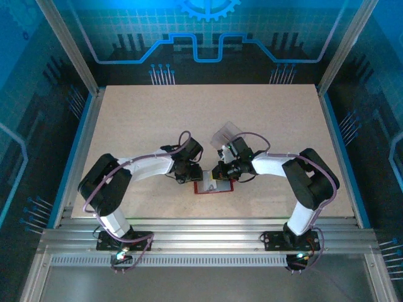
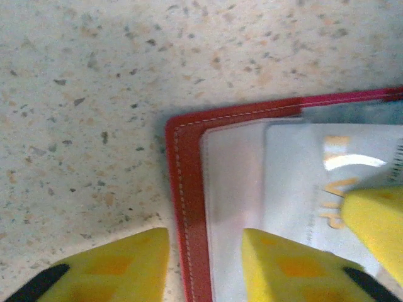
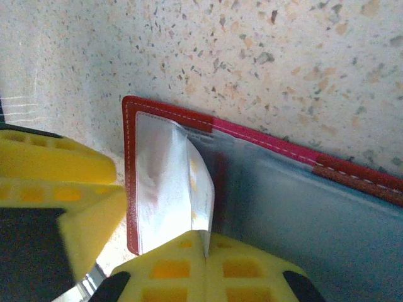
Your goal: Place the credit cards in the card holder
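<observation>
**Status: one card is being inserted; the task is not complete.**

1. The wallet lies open and flat on the bench with its pale pockets facing up. In the top view I find it at lower centre of the frame, between the two tools.
2. The card is pale with gold lettering. In the left wrist view it lies over the pocket area at centre right of the frame. In the right wrist view its far end sits at the wallet's left end, and its near edge stands clear of the lining. I judge it partly entered, not seated. I cannot tell whether its leading edge is under the pocket lip.
3. The right tool is clenched on the card's near edge, at bottom centre of its own view.
4. The left tool is released and grasps nothing. Its fingers straddle the wallet's red border, one over the bench and one over the pocket.
5. Work left: push this card home, let go, then load any others. A clear box stands just above the right tool in the top view. I cannot make out its contents, so I cannot count the outstanding cards.
</observation>
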`<state>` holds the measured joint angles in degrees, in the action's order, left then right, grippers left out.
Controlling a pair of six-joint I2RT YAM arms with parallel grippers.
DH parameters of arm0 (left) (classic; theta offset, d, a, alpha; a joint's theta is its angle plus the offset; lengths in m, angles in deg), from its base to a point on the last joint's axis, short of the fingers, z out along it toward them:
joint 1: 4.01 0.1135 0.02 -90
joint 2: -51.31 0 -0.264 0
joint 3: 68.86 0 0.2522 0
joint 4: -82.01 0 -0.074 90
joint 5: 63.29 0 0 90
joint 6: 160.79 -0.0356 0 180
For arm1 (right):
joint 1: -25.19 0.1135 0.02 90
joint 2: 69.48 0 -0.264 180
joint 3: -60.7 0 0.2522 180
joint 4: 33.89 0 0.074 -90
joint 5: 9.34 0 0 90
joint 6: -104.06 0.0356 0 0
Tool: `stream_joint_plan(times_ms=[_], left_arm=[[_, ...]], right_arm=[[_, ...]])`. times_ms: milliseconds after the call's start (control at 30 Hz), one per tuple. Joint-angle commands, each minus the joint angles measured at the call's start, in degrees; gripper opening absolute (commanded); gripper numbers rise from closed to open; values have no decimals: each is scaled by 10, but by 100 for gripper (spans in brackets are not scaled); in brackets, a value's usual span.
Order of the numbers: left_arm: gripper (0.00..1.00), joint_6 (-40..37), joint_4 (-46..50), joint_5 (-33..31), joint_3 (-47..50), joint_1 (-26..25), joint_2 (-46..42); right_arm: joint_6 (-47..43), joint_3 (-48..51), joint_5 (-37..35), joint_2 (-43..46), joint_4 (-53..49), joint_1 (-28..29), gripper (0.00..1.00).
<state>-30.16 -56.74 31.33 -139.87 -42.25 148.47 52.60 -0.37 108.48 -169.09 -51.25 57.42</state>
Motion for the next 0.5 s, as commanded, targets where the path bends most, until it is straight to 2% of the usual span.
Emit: stream_joint_plan(times_ms=[0,100,167,467], left_arm=[[29,8,0,27,2,4,-13],[20,7,-3,31,-6,4,1],[15,6,-7,31,-8,4,11],[13,5,-21,28,4,4,35]], right_arm=[[1,5,-56,-2,-82,13,4],[6,3,-60,-1,-89,19,7],[9,1,-62,-1,-89,25,12],[17,-10,-80,17,-110,41,28]])
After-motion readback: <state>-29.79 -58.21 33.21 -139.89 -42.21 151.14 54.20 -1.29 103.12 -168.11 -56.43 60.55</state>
